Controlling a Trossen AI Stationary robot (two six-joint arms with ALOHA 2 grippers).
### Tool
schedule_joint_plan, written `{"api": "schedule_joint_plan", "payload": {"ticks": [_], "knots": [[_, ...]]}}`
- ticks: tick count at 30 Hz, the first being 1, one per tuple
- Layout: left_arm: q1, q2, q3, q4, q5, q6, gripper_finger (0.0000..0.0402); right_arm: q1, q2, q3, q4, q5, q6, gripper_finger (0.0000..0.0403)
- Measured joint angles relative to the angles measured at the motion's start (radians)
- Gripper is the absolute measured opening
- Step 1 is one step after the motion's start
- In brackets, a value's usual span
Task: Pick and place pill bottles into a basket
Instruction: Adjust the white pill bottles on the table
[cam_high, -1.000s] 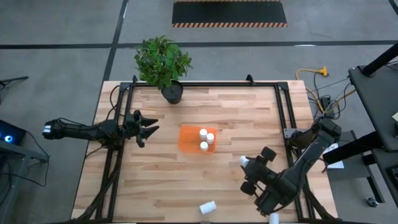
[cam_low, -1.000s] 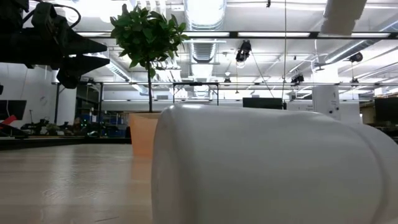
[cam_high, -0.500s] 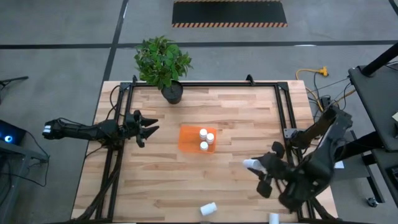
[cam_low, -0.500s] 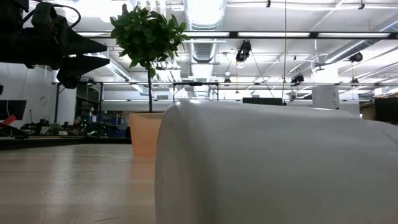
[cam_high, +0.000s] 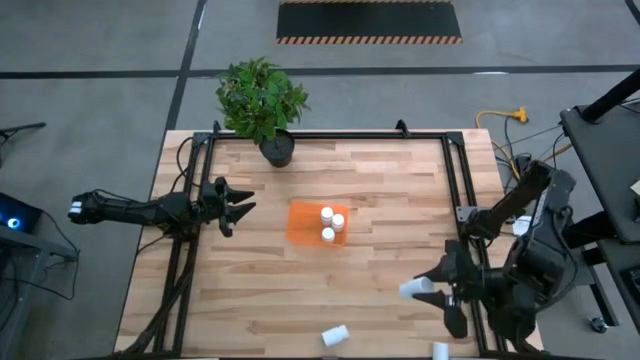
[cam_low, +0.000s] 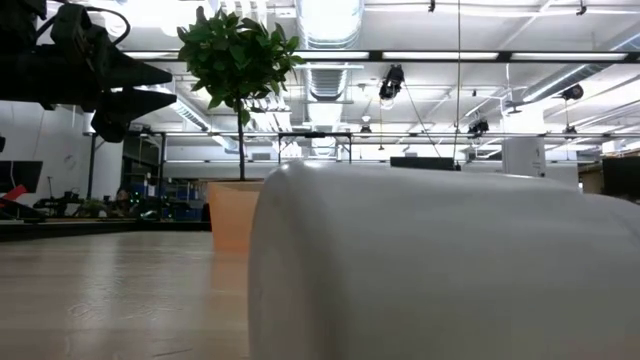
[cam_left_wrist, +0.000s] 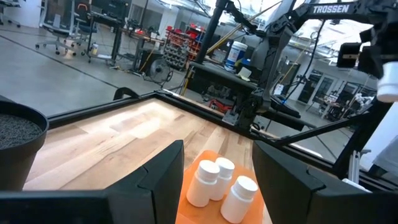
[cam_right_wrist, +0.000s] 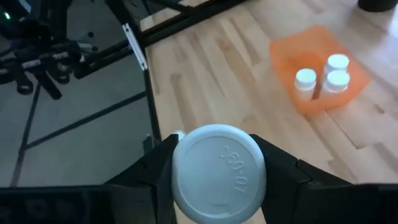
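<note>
The orange basket (cam_high: 306, 222) stands mid-table with three white pill bottles (cam_high: 330, 222) upright in it; my wrist views show the basket (cam_right_wrist: 320, 93) (cam_left_wrist: 214, 211) too. My right gripper (cam_high: 430, 290) hangs above the table's near right part, shut on another pill bottle (cam_high: 413, 290). One bottle (cam_high: 334, 334) lies on its side near the front edge and fills the low view (cam_low: 440, 265). Another bottle (cam_high: 440, 350) sits at the near right edge. My left gripper (cam_high: 240, 207) waits open at the table's left, level, pointing at the basket. My right gripper pinches the bottle's round side wall (cam_right_wrist: 177, 168) between its two fingers, one on each side. The bottle's flat round end (cam_right_wrist: 217, 174) faces the wrist camera. The fingers slant downward from the table's right. The bottle is lifted clear of the table.
A potted plant (cam_high: 262, 100) in a black pot (cam_high: 277, 150) stands at the far edge, left of centre. Black frame rails (cam_high: 460, 190) run along the table's left, right and far sides. Bare wood lies between the basket and the near edge.
My right gripper has risen with the bottle, swung toward the table's near right corner, and tipped from pointing steeply down to a shallower slant. The bottle has stayed in its hold, clear of the table.
</note>
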Motion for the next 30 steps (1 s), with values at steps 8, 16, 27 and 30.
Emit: {"api": "schedule_joint_plan", "payload": {"ticks": [8, 16, 27, 30], "knots": [[0.000, 0.000, 0.000, 0.000, 0.000, 0.000, 0.0173, 0.005, 0.034, -0.071, 0.105, -0.006, 0.091, 0.0157], [0.000, 0.000, 0.000, 0.000, 0.000, 0.000, 0.0173, -0.008, 0.033, -0.142, 0.197, 0.040, 0.307, 0.0157], [0.000, 0.000, 0.000, 0.000, 0.000, 0.000, 0.0173, -0.070, 0.032, -0.264, 0.285, 0.030, 0.453, 0.0156], [0.000, 0.000, 0.000, 0.000, 0.000, 0.000, 0.0173, -0.085, 0.032, -0.348, 0.422, 0.018, 0.400, 0.0156]]}}
